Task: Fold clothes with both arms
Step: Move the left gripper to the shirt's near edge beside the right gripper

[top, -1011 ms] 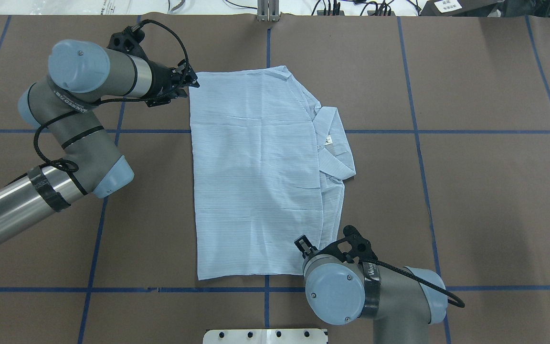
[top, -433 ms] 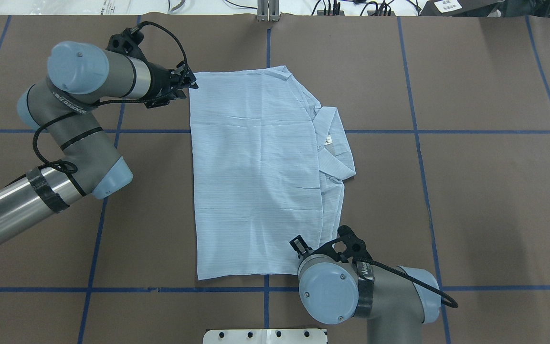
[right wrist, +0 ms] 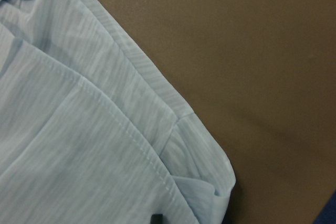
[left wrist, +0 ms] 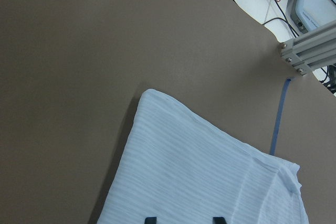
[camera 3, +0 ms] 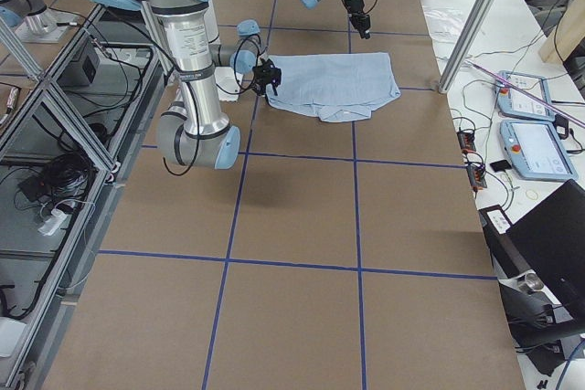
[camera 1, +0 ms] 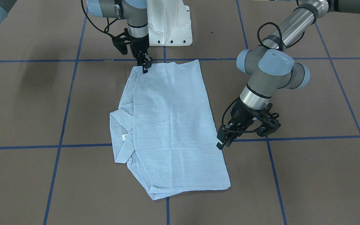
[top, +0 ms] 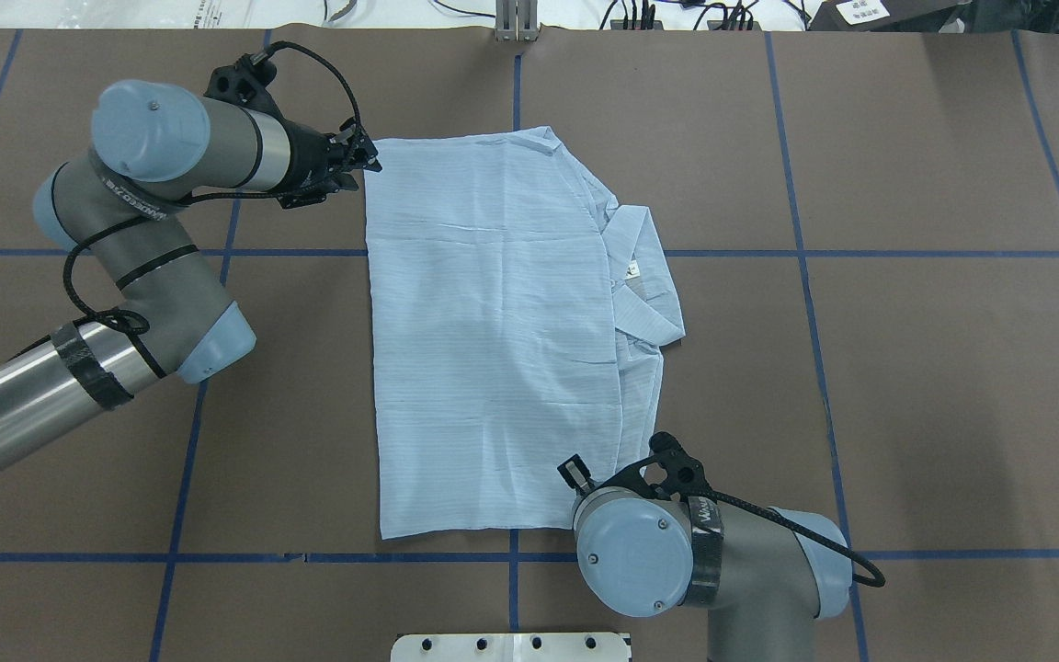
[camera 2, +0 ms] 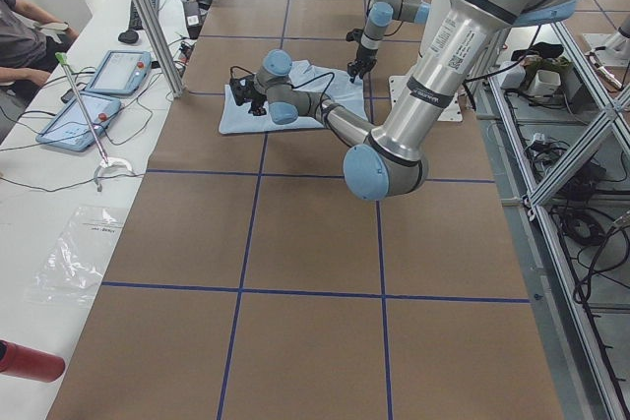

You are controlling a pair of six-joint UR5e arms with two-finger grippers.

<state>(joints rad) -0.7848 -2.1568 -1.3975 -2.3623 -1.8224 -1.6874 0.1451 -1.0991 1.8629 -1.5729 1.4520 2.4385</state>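
My left silver-grey jointed arm (top: 157,267), capped in light blue at the joints, comes in bent at the elbow. Its wrist slants steeply down and aims at the far left corner of the thin pale-blue striped shirt (top: 493,322). The black two-finger left gripper (top: 369,161) sits just beside that corner, its fingers (left wrist: 150,219) parted. My right silver-grey arm (top: 750,561) is folded in close, wrist pointing steeply down at the shirt's near right corner. The black right gripper (camera 1: 145,66) is at the cloth's edge there; its fingers are parted.
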